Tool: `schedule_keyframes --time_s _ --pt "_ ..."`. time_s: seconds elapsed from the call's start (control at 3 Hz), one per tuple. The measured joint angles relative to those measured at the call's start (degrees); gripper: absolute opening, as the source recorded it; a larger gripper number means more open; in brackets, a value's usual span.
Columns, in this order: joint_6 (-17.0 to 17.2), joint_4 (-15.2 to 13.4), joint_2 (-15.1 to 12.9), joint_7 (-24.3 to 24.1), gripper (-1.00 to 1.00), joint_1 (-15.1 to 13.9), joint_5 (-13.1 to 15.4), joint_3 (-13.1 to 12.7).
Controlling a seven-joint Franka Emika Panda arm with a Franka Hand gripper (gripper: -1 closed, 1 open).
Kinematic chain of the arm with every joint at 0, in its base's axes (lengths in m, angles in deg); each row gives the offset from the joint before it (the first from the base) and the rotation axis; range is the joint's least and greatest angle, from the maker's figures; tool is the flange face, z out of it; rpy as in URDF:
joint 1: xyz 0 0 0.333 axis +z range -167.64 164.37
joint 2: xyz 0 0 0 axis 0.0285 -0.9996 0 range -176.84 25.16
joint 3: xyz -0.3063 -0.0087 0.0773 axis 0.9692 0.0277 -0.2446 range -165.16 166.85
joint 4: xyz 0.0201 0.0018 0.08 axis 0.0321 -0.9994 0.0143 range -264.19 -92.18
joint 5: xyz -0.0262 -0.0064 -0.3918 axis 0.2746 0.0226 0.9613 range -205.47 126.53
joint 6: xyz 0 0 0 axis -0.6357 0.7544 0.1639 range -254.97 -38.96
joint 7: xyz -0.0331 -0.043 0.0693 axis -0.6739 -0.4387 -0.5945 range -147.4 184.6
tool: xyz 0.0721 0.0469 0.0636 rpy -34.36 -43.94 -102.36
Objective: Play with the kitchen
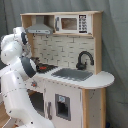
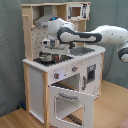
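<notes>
Standing against a grey curtain (image 1: 115,45) in both exterior views: the kitchen (image 1: 75,75) of pale wood and white panels, filling the middle of the first exterior view and the left and centre of the second exterior view. Carrying, up top, a grey hood (image 1: 40,29) and a microwave (image 1: 70,23) side by side; below them, a tiled backsplash (image 1: 57,50). Showing on the counter (image 1: 100,80) a black faucet (image 1: 84,59) arching over a grey sink (image 1: 72,74), with the red-ringed stovetop (image 1: 46,67) just beside the sink toward the first exterior view's left.

Reaching over that stovetop in the second exterior view — the white arm (image 2: 95,36), coming in from the second exterior view's right, wrist bent downward. Hovering low above a silver metal pot, the gripper (image 2: 51,48); spread or pressed together, cannot tell, and touching or apart from the stovetop, cannot tell either.

Hanging open and tilted forward at the lower front in the second exterior view — the oven door (image 2: 72,102), white-framed. Blocking the kitchen's near end in the first exterior view, the arm's bulky white links.
</notes>
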Motion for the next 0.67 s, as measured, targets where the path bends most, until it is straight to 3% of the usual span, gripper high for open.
schedule_keyframes --time_s 0.67 --pt "10.84 -0.12 -5.83 -1.96 -1.0 -0.27 -0.8 1.11"
